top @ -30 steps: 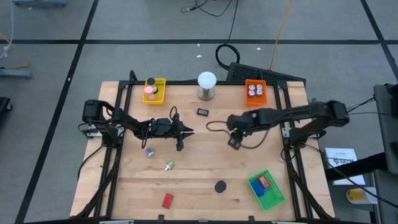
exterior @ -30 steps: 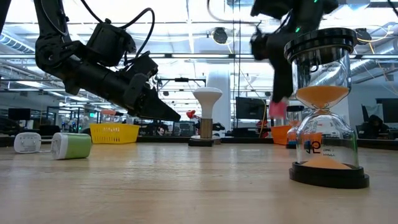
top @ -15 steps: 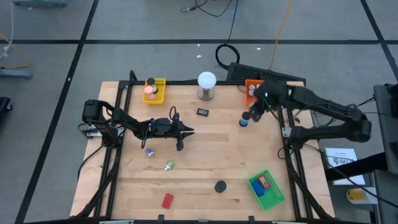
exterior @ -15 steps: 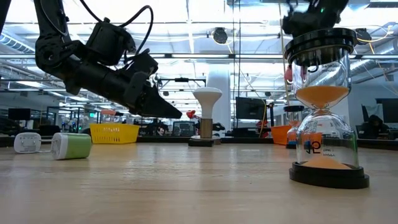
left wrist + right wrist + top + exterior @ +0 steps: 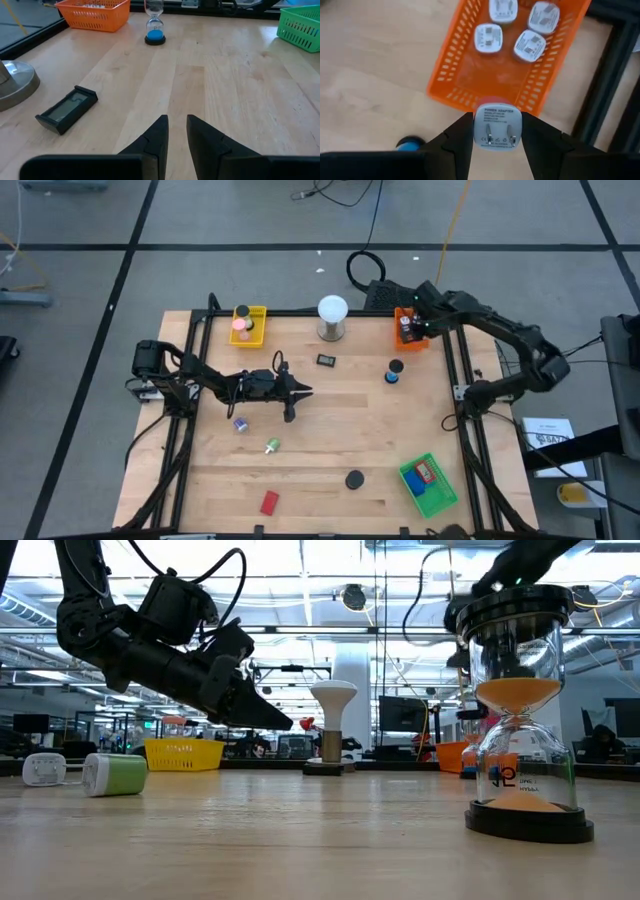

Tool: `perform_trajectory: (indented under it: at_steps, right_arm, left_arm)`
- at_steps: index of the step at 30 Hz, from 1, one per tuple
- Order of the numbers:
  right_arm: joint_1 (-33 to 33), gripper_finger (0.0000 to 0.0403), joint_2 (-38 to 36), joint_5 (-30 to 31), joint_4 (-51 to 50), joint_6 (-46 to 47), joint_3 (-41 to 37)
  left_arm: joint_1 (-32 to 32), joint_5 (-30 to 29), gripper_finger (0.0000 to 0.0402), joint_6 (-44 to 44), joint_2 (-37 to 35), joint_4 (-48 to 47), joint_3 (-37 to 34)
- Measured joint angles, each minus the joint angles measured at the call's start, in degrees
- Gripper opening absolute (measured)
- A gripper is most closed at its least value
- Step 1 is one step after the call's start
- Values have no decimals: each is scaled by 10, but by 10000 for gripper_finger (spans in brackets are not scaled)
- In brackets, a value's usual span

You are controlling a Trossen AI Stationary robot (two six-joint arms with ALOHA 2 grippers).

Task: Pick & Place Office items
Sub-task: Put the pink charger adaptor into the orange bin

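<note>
From the bench's left side, my left gripper (image 5: 300, 392) hangs over the middle of the wood with its fingers (image 5: 156, 134) nearly together and nothing between them; that arm is only waiting. Near it lie a small purple-and-white power adapter and a green-and-white piece (image 5: 271, 446), with a red block (image 5: 269, 502) close to the front edge. The yellow tray (image 5: 249, 326) sits at the back edge toward the left. A small black display unit (image 5: 326, 360) lies just in front of the white ball lamp (image 5: 332, 311) at the back middle, and a black round piece (image 5: 354, 479) sits front centre. A blue-based hourglass (image 5: 394, 370) stands right of centre, and the green tray (image 5: 428, 485) is at the front right.

The work is at the back right corner. My right gripper (image 5: 497, 131) is clamped on a white power adapter (image 5: 497, 125), pads on its two flat sides, prongs facing the wrist camera. It hovers at the near rim of the orange tray (image 5: 465, 55), which already holds four similar adapters (image 5: 489, 38).

As I judge it, the adapter is not yet fully over the tray. I would carry it inward past the rim toward the bare mesh, lower it until it is close to the floor, and only then let go, so it neither catches the wall nor bounces out.
</note>
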Motion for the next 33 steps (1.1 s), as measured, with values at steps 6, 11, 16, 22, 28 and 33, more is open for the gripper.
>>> perform_trajectory:
  at_steps: [6, 11, 16, 22, 28, 33]
  right_arm:
    - [-5, 141, 66, -8, 40, 16, 0]
    - [-21, 141, 91, 6, 52, 20, 0]
    - [-39, 141, 96, 25, 63, 20, 0]
    - [-46, 141, 96, 25, 64, 22, -5]
    - [-46, 141, 96, 23, 91, 27, -35]
    - [-46, 141, 96, 23, 114, 27, -46]
  left_arm:
    - [0, 0, 72, 13, 0, 0, 0]
    - [0, 0, 72, 14, 0, 0, 0]
    - [0, 0, 72, 14, 0, 0, 0]
    - [0, 0, 72, 14, 0, -1, 0]
    - [0, 0, 72, 13, 0, -1, 0]
    - [0, 0, 72, 13, 0, -1, 0]
